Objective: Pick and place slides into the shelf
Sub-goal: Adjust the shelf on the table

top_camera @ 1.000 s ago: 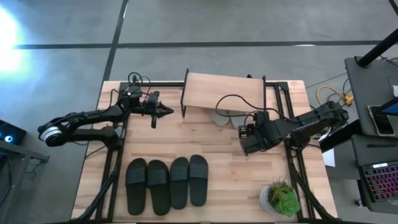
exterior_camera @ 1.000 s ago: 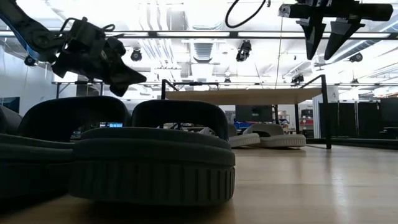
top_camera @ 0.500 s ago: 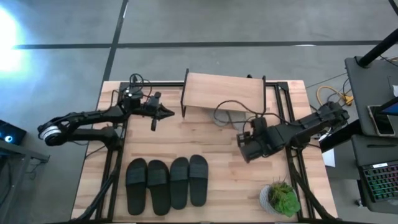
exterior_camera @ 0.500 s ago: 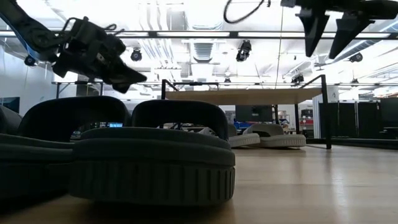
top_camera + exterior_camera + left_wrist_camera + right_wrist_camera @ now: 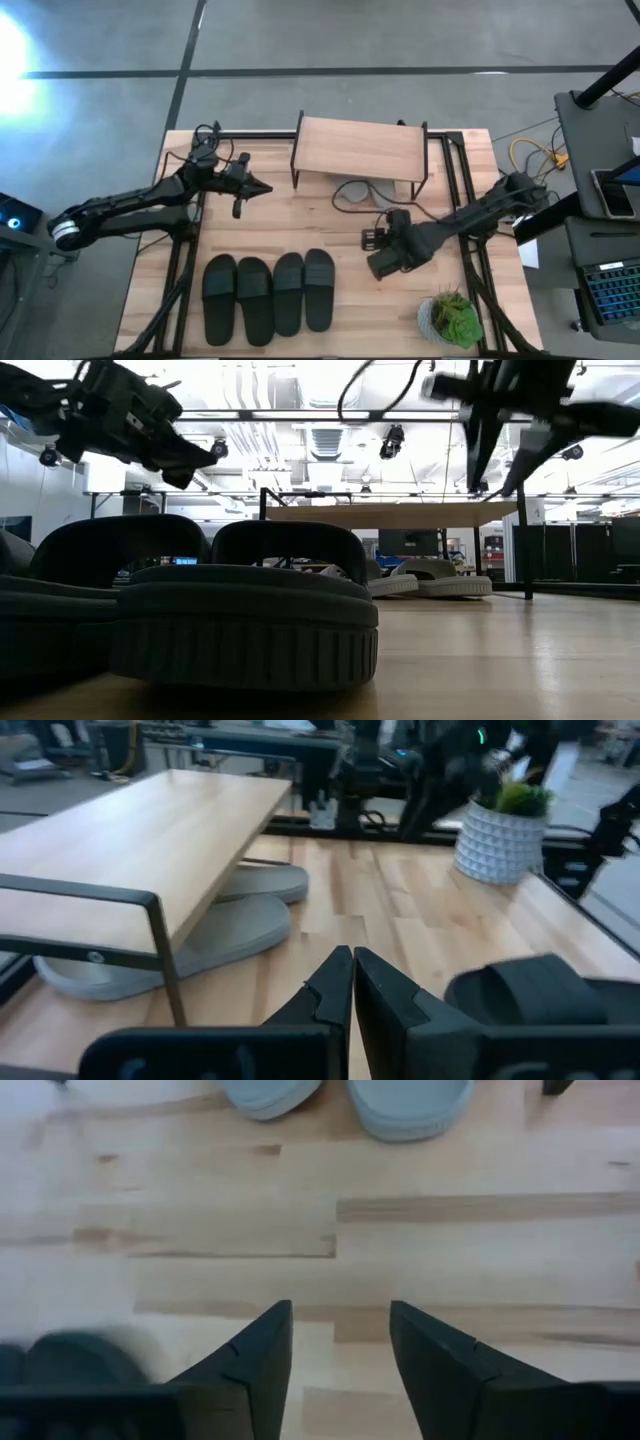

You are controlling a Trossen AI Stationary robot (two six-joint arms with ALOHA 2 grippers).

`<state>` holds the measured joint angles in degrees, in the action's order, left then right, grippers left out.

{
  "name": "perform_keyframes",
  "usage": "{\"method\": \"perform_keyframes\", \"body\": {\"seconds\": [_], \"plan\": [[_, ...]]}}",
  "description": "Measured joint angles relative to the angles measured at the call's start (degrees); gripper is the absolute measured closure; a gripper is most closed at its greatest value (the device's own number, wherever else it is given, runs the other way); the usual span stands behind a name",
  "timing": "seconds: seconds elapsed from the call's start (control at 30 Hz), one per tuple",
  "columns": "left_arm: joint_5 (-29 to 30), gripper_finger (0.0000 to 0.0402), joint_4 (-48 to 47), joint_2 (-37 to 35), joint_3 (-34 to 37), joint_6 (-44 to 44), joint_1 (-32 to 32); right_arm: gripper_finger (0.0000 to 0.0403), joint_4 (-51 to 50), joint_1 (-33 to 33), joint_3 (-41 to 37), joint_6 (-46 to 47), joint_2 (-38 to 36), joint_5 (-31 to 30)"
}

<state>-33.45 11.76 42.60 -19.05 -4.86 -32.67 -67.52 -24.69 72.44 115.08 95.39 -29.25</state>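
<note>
Grey slides point(image 5: 190, 935) tucked under shelf point(image 5: 358, 148). Right gripper point(image 5: 340, 1345) empty, jaws apart, above table point(image 5: 350, 230) near black slides point(image 5: 268, 292); careless descent risks scattering row. Left gripper point(image 5: 352, 982) closed.

black slides point(image 5: 268, 292), light grey slides point(image 5: 190, 935), light wood shelf point(image 5: 358, 148)

Bare tabletop point(image 5: 345, 225) lies open between the shelf point(image 5: 358, 148) and four black slides point(image 5: 268, 292) lined up in front of it; a grey pair point(image 5: 190, 935) fills the space beneath the shelf, with a plant point(image 5: 452, 318) off toward the front-right corner.
</note>
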Motion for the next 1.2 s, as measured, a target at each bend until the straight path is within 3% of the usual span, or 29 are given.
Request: {"method": "perform_keyframes", "body": {"seconds": [0.17, 0.33, 0.5, 0.67, 0.77, 0.9, 1.2], "plan": [[2.9, 0.0402, -3.76, -3.09, -0.27, 0.89, 1.37, 0.0241, 3.34, -0.06, -0.19, 5.53, 2.89, -1.52], [3.51, 0.0402, -18.35, -5.46, -0.73, 5.33, 3.27, 0.0264, 5.79, -0.04, -0.19, 2.98, 2.55, -0.34], [3.26, 0.0402, -27.82, -9.02, -2.55, 12.23, 9.15, 0.0277, 5.18, -0.04, -0.23, 2.22, 1.31, 1.15], [2.86, 0.0402, -28.32, -12.25, -3.34, 18.04, 16.12, 0.0275, 12.58, -0.04, -0.24, -6.6, 1.06, 7.18], [6.06, 0.0402, -29.34, -13.05, -3.22, 18.11, 18.9, 0.0267, 18.76, -0.17, 0.29, -8.65, 1.63, 7.04], [9.98, 0.0402, -31.35, -12.54, -3.08, 18.18, 20.18, 0.0249, 19.19, -0.15, 0.27, -8.25, 3.26, 5.54], [9.99, 0.0402, -31.31, -12.12, -3.06, 18.07, 20.29, 0.0229, 20.57, -0.35, 0.27, -9.7, 3.72, 5.19]]}}
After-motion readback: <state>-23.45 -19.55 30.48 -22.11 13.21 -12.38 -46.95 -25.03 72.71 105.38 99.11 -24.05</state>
